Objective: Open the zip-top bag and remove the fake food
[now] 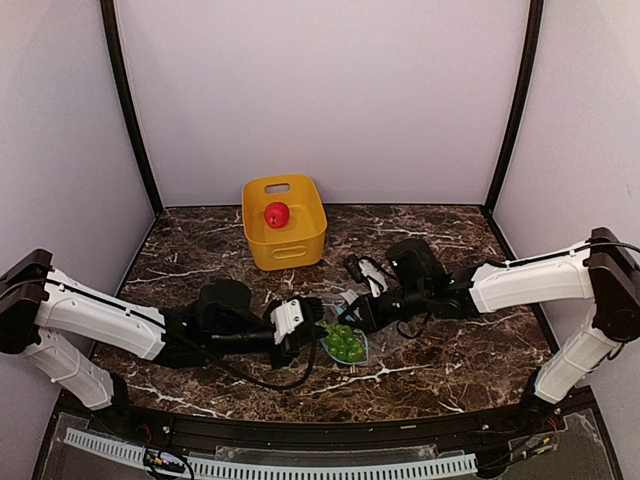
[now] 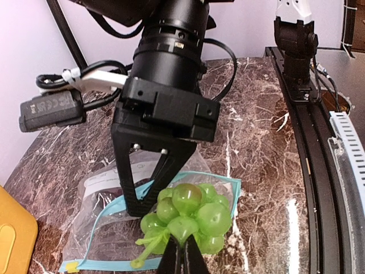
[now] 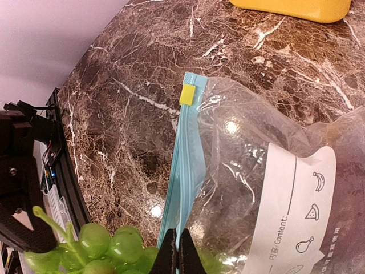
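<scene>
So, red fruit (image 1: 277, 214): out of the bag; it lies in the bin (image 1: 300, 252), well beyond both sets of jaws.
Grapes (image 2: 191, 214): I read them as out, or just clearing the mouth. They sit right at my left fingertips, above the zip strip, with no plastic over them.
Left gripper (image 2: 181, 254): the jaws are drawn together to a narrow point against the near side of the bunch. I judge they have hold of it, though the contact lies at the frame's bottom edge.
Right gripper (image 3: 179, 258): the jaws are pinched tight on the zip strip (image 3: 185, 165), holding the mouth edge up.
Bag (image 3: 245, 142): its mouth is held up off the table (image 1: 440, 350) and it stretches away from my right jaws. The yellow slider (image 3: 187, 95) sits at the end of the strip far from them.
Purple piece (image 2: 101, 201): I see only a dark shape under the label (image 2: 108, 181), just behind my right jaws in the left wrist view. It is probably the purple piece, still inside, but I cannot be sure.
Done: by my judgement the bag is open, one piece is binned, and a second is all but free.
Left: lift the grapes clear and set them down, then reach in for the dark piece while my right jaws hold the mouth.
</scene>
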